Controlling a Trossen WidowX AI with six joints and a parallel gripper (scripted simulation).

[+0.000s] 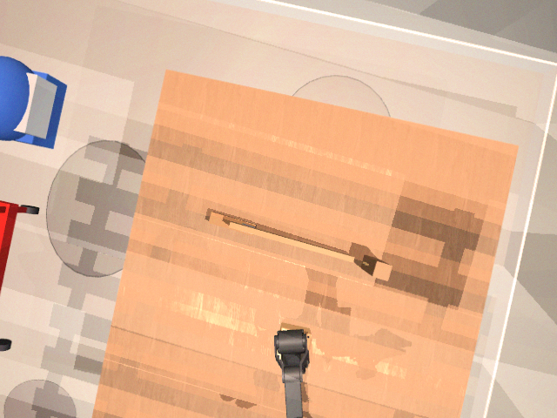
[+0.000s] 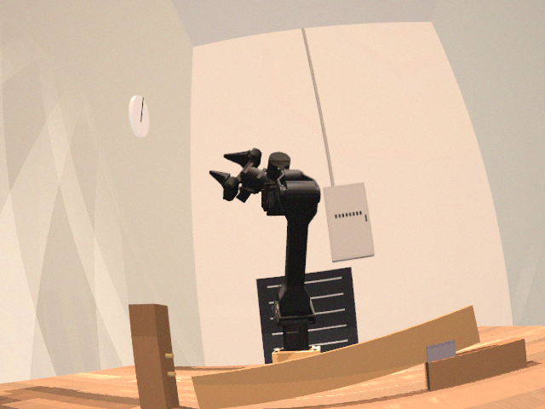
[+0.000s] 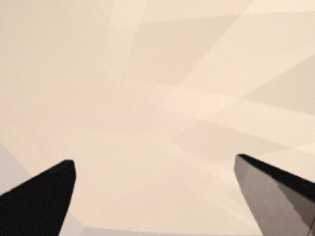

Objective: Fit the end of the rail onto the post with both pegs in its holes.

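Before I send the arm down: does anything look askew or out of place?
Only the rail: it slopes, one end in the bracket, the other down on the table beside the post, off the pegs. The gripper hangs high above, fingers open, holding nothing.

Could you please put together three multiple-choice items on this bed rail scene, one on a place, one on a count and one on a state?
1. Where does the low end of the rail lie?
A. Down on the table, just short of the post
B. Seated on the post's pegs
C. Held up in the air by the arm

2. How many pegs stick out of the post?
A. One
B. Two
C. Four

3. How does the gripper stand?
A. Shut on the rail
B. Shut on nothing
C. Open, high above the table

Key:
1 A: the exterior view shows that end on the table with a gap before the post.
2 B: two small pegs show, one above the other.
3 C: the fingers stand spread wide, with only wall between them in the wrist view.
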